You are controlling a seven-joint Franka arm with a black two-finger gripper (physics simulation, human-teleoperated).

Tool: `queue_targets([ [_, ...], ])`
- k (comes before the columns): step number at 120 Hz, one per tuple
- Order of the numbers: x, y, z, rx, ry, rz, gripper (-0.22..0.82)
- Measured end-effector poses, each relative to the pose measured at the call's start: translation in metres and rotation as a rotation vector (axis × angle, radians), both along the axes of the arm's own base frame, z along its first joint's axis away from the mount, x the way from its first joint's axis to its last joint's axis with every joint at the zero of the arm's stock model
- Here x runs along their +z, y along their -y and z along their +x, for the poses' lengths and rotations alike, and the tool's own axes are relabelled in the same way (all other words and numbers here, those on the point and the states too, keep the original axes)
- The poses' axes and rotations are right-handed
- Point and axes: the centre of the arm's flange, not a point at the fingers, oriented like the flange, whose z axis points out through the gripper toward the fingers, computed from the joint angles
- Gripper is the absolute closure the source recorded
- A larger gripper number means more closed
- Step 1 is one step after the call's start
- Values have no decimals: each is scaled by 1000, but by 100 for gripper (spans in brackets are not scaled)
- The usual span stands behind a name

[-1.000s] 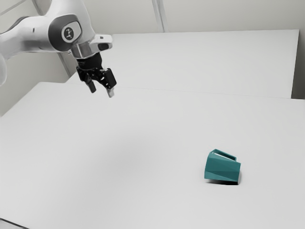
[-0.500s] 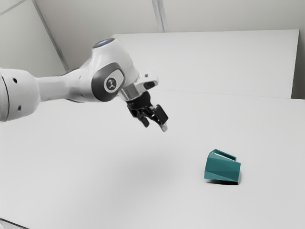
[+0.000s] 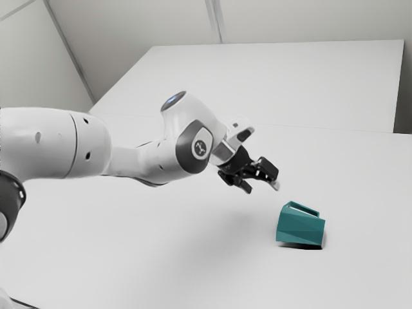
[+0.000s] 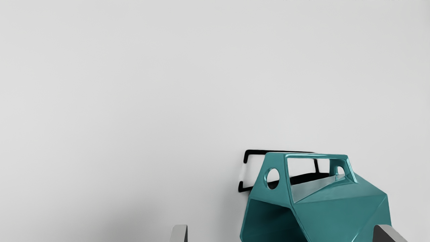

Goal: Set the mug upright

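My gripper (image 3: 262, 187) hangs above the table in the exterior view, up and toward the exterior view's left from the mug, with a gap between them. A faceted teal mug (image 3: 300, 226) lies on its side, its angular handle upward. In the wrist view the fingertips of my gripper (image 4: 280, 232) stand wide apart, and the teal mug (image 4: 339, 211) appears partly between and beyond them. Its dark mouth and the handle with round holes are visible; part of its body is cut off or behind one fingertip.
The mug lies on a plain white table (image 3: 193, 251). Behind it rises a pale panel (image 3: 277, 84). A dark edge line shows at the exterior view's lower left.
My arm has reached toward the exterior view's right and lower, bringing the gripper much closer to the mug. The mug has not moved.
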Motion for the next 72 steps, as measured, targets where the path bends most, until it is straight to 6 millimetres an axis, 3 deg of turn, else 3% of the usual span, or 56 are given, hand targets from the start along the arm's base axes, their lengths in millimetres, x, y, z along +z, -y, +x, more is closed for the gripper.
queue_targets([
  [28,-12,30,-13,42,-3,-51,0],
  [53,-41,62,-33,48,-47,-64,0],
  [72,-49,71,-37,60,-53,-69,0],
])
